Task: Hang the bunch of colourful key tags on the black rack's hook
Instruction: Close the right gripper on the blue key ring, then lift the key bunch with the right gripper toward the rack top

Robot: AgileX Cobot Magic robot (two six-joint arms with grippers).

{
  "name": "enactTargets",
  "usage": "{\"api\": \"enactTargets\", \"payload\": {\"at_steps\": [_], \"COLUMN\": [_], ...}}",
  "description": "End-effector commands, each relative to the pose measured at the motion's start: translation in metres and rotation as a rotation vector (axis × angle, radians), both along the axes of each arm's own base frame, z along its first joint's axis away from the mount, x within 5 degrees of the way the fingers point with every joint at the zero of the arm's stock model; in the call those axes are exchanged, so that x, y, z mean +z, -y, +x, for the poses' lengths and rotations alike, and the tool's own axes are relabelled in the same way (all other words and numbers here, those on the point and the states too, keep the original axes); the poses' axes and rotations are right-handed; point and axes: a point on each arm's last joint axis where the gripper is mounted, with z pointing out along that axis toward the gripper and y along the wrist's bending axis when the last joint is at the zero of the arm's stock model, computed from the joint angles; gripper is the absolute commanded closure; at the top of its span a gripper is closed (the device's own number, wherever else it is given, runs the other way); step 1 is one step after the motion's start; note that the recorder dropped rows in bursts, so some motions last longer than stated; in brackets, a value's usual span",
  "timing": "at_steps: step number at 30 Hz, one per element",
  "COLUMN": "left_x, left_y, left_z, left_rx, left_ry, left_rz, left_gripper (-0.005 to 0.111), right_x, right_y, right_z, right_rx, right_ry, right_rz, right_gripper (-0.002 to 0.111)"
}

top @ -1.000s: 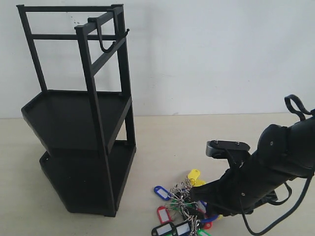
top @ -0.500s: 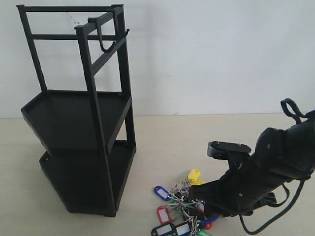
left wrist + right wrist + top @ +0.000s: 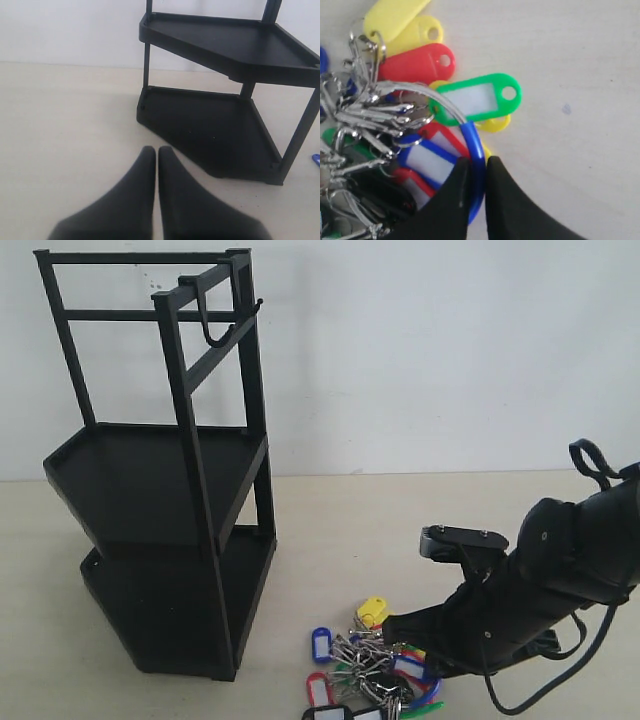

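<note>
The colourful key tag bunch (image 3: 365, 665) lies on the table in front of the black rack (image 3: 160, 470), to its right. My right gripper (image 3: 478, 161) is shut on the blue part of the bunch's large loop (image 3: 476, 145), with the tags (image 3: 475, 100) fanned out beyond the fingertips. In the exterior view the right arm (image 3: 520, 605) leans low over the bunch. The hook (image 3: 212, 332) hangs from the rack's top bar, bare. My left gripper (image 3: 156, 150) is shut on nothing, high over the table, out of the exterior view.
The rack's two tray shelves (image 3: 140, 465) carry nothing. A white wall (image 3: 450, 350) stands behind the table. Bare tabletop (image 3: 340, 520) lies between the rack and the right arm. A cable (image 3: 560, 680) loops under the right arm.
The key tag bunch has shifted a little to the left and been dragged together, the yellow tag now nearer the rack. The right arm has settled slightly lower. The rack is unmoved.
</note>
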Motion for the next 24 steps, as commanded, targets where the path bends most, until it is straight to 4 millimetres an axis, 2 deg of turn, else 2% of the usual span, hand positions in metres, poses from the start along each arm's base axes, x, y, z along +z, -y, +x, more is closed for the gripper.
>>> {"api": "enactTargets", "payload": {"at_steps": [1, 11, 24], "left_x": [-0.001, -0.001, -0.001], "left_y": [0.0, 0.0, 0.0], "left_z": [0.0, 0.0, 0.0], "left_rx": [0.002, 0.002, 0.002], "left_ry": [0.003, 0.003, 0.003], "left_rz": [0.008, 0.008, 0.008], "left_gripper": [0.102, 0.102, 0.102], "right_x": [0.002, 0.046, 0.099], "right_y": [0.001, 0.002, 0.006], "right_z": [-0.002, -0.004, -0.017], "right_rx": [0.032, 0.049, 0.069], "right_ry": [-0.001, 0.14, 0.285], "right_rz": [-0.015, 0.002, 0.031], "right_gripper": [0.109, 0.109, 0.109]}}
